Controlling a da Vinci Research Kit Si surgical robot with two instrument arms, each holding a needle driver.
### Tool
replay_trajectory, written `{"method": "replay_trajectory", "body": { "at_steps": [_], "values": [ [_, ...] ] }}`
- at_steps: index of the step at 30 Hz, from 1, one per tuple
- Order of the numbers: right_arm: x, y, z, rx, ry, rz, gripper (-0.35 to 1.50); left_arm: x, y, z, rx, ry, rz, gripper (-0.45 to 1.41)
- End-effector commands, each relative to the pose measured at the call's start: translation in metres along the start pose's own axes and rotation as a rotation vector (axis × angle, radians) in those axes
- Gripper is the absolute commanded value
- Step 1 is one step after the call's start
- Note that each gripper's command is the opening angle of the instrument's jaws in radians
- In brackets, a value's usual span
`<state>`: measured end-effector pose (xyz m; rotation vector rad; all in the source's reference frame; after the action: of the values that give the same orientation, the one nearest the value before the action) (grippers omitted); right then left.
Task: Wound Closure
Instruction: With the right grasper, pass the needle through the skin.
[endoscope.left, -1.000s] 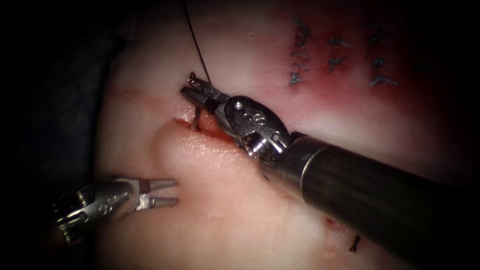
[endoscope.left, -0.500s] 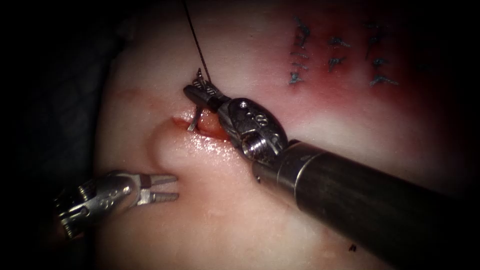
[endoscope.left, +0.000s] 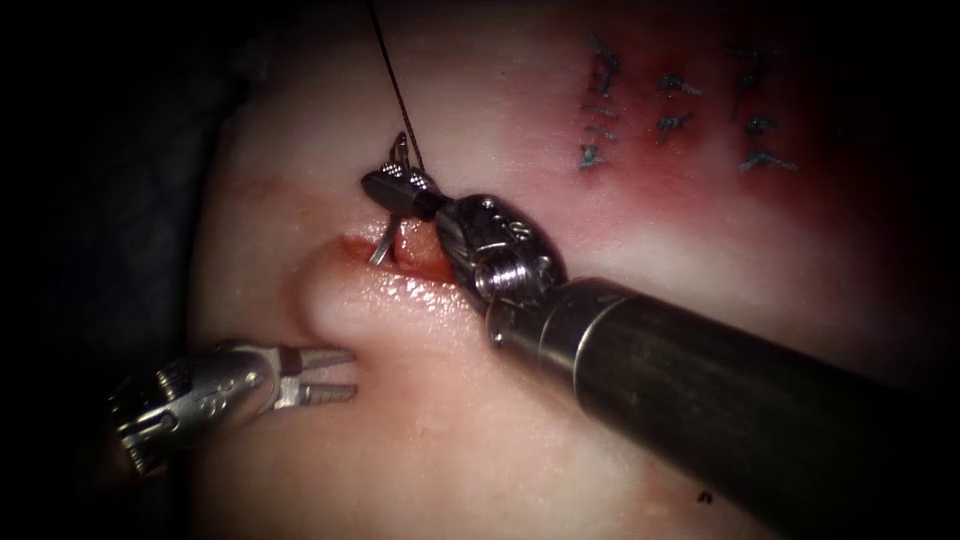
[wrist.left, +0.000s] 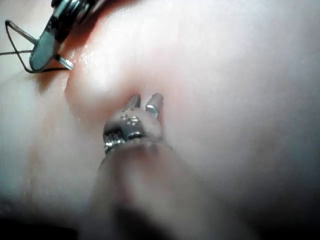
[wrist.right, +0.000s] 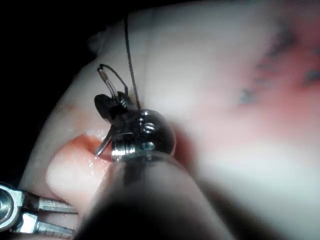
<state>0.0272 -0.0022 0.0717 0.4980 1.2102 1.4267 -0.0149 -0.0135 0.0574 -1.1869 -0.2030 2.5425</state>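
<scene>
The right tool's fingers (endoscope.left: 400, 187) are shut tight on the needle (endoscope.left: 385, 240); they grip it near its back end, where the thread (endoscope.left: 395, 85) joins on; the sharp front part curves down into the cut (endoscope.left: 400, 262), and I cannot tell if the tip is in the flesh yet. Over the last second the wrist has rolled, and the needle's lower end has swung a little to the left inside the cut; so the step in hand looks like turning the needle in to take a bite. The thread runs from the needle's back end up and away to the far side. The left tool's fingers (endoscope.left: 325, 377) are a little open and hold nothing; they wait near the camera, on the near-left side of the cut, just above the tissue (endoscope.left: 450, 440). Far off to the right are old stitches (endoscope.left: 600, 110) in a patch of red fluid (endoscope.left: 680, 190). I think the next move needs a slow, round turn that follows the needle's curve; the empty tool must be close to where the tip comes out.
</scene>
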Motion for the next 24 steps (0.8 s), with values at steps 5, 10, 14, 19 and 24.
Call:
{"method": "replay_trajectory", "body": {
  "at_steps": [5,10,14,19,24],
  "values": [
    [-0.0004,-0.0005,0.0010,0.018,-0.004,0.084,-0.35,-0.0004,-0.0006,0.0009,0.002,0.002,0.006,0.09],
    [-0.0012,-0.0015,0.0013,0.014,-0.019,0.143,-0.35,-0.0005,-0.0008,0.0009,0.002,0.002,0.007,0.09],
    [-0.0018,-0.0024,0.0016,0.023,-0.020,0.173,-0.35,-0.0006,-0.0011,0.0009,0.002,0.002,0.008,0.08],
    [-0.0024,-0.0037,0.0019,0.038,-0.033,0.258,-0.35,-0.0010,-0.0014,0.0007,-0.001,0.002,0.010,0.07],
    [-0.0031,-0.0046,0.0021,0.044,-0.042,0.304,-0.35,-0.0011,-0.0016,0.0006,-0.002,0.002,0.010,0.07]
  ]
}}
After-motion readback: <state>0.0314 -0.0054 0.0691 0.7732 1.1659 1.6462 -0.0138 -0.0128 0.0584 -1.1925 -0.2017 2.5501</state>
